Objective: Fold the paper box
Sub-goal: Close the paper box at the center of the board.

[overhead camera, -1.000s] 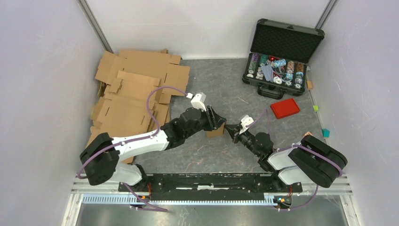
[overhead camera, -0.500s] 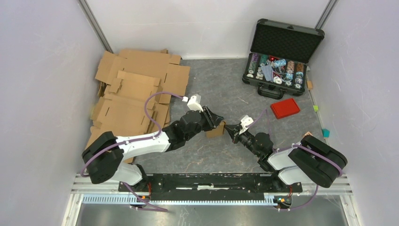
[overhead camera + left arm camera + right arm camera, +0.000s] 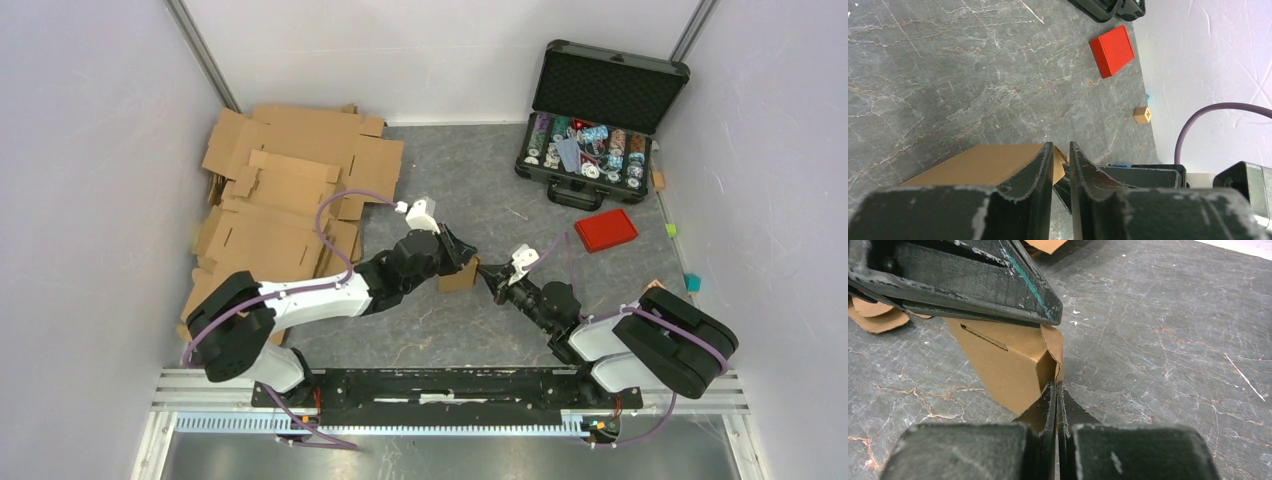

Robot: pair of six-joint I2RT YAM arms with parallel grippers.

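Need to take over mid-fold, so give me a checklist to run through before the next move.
1. Position of box above table, between both grippers: ok.
2. Tips of right gripper shut, at the box's corner flap: ok.
3. Flap actually pinched by right gripper: cannot tell.
4. Hold of left gripper, over the box's top with jaws nearly together: cannot tell.
5. Fold finished: not ok, the corner flap gapes open.
6. Spacing of red lid from the box: ok, well apart.
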